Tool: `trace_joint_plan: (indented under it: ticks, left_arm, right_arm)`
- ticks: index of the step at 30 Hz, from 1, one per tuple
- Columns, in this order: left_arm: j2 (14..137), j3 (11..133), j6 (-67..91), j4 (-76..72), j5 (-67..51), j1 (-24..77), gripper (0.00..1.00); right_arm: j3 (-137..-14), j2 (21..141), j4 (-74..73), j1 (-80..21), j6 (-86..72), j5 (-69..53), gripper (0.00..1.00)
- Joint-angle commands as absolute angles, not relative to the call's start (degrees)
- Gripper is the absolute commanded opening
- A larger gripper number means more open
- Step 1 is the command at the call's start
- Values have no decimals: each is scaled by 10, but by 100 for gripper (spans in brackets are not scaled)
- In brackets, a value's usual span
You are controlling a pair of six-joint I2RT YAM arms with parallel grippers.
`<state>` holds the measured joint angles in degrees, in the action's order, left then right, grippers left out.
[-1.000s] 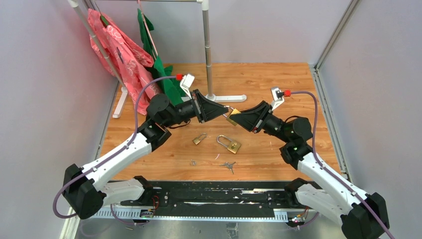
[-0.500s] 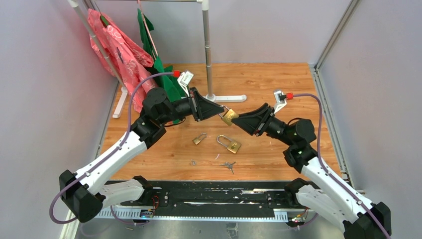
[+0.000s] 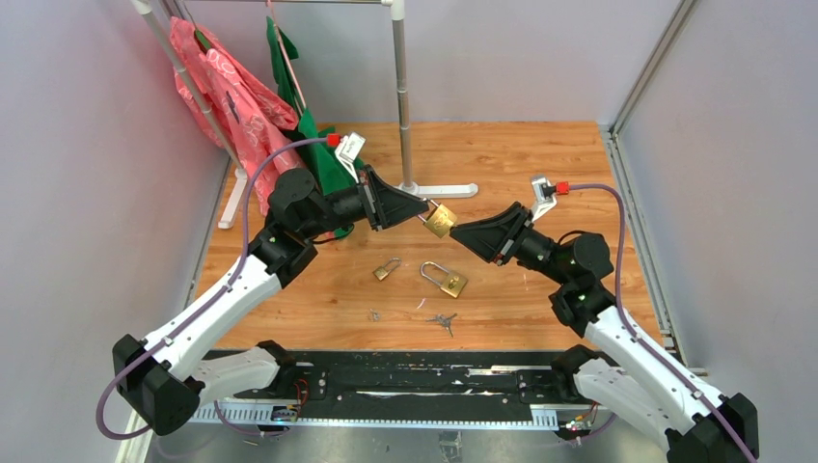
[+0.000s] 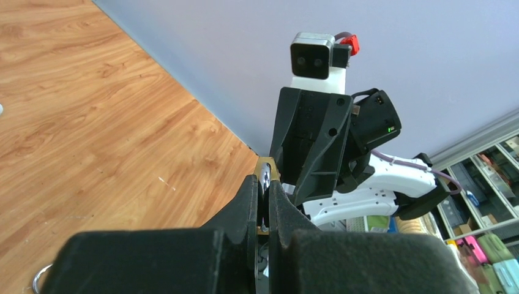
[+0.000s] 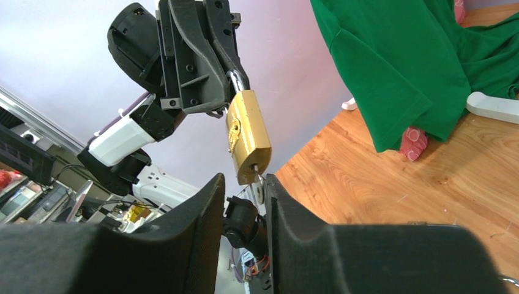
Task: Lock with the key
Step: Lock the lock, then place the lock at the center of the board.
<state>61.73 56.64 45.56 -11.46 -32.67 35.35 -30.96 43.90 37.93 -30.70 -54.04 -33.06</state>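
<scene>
Because the left claw (image 4: 262, 205) fills its own wrist view, only a brass edge of the padlock (image 4: 267, 164) shows there, its shackle pinched between the pressed-together fingers. The right wrist view shows the padlock body just ahead of the right claw (image 5: 245, 199), with a small key (image 5: 259, 191) at its base between the fingers. Whether those fingers grip the key cannot be told.

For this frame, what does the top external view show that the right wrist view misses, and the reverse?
Only top external: a small brass padlock, a larger brass padlock and loose silver keys lying on the wooden table. Only right wrist: the small silver key between the fingers of the right gripper, just below the held padlock's base, already inserted. Both: the held brass padlock, gripped by its shackle in the left gripper, and the green and pink patterned garments.
</scene>
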Motion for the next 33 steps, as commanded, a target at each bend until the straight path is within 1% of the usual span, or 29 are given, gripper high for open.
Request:
trace_joint_plan:
  ticks: [1,3,4,8,15,21,24,25,26,27,28,29,31,33]
  left_arm:
    - [601,565,471,-168,-337,348,0]
    - [600,564,473,-170,-338,348,0]
    - [600,563,474,-172,-338,348,0]
    - [600,562,475,-173,-341,349,0]
    - [598,560,477,-173,-337,332,0]
    - [604,559,497,-175,-338,278,0]
    - [618,568,487,-171,-348,272,0]
    - [630,572,484,-170,-359,272,0]
    - [645,574,483,-169,-377,273,0]
    - [654,574,481,-169,-384,276,0]
    - [668,570,476,-168,-391,282,0]
    - [686,566,468,-168,-389,297,0]
    - [726,565,452,-168,-391,331,0]
    - [776,575,442,-168,-401,363,0]
  right_arm:
    - [-304,443,401,-301,-539,-342,28]
    - [-305,449,403,-301,-541,-343,20]
    - [-305,451,405,-301,-542,-344,18]
    - [-303,452,407,-301,-546,-338,0]
    - [-276,409,366,-300,-525,-304,0]
    - [-248,340,269,-297,-498,-300,0]
    - [-250,293,174,-296,-464,-282,0]
    - [-260,274,115,-296,-438,-261,0]
    - [-284,251,25,-295,-410,-206,0]
    - [-308,230,-26,-295,-378,-148,0]
    - [-329,214,-114,-295,-347,-84,0]
    - [-353,207,-178,-295,-320,-1,0]
    - [-399,229,-291,-292,-291,128,0]
    - [-428,249,-342,-289,-283,186,0]
